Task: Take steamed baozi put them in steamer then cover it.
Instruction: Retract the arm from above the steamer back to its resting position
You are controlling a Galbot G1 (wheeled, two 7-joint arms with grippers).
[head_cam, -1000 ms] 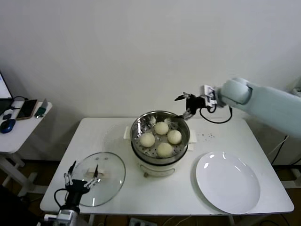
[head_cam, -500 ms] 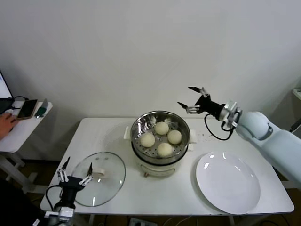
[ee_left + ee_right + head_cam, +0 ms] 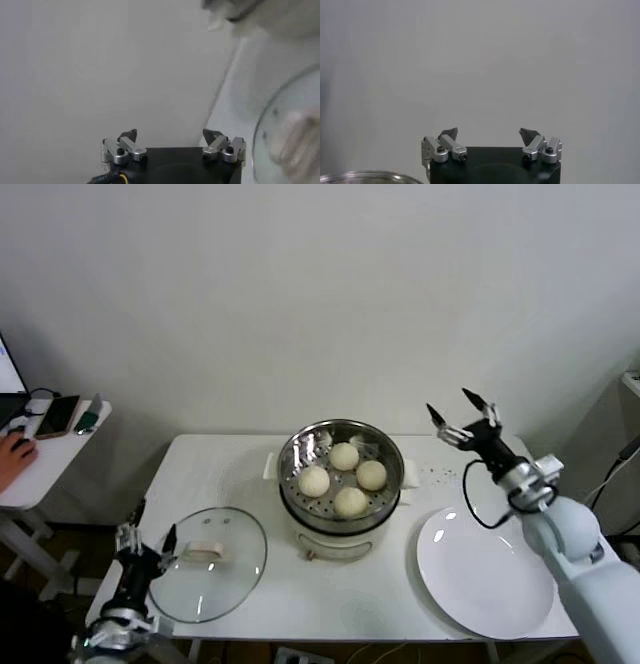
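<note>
A bare test room or lab: plain white wall (image 3: 300,284), white desk (image 3: 240,474), side desk (image 3: 40,454) at nine o'clock holding phones (image 3: 58,415).

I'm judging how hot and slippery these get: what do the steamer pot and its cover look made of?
Steamer: apparently polished stainless steel, mirror-bright rim, on a matte white, likely plastic base. Cover: clear glass, since the table shows through it, with a metal-looking rim and a white, probably plastic handle.

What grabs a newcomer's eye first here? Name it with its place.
The open steamer at the table's middle, with four steamed baozi on its tray. The cover lies flat on the table to its left, near the open left gripper. The right gripper hangs open above the white plate.
</note>
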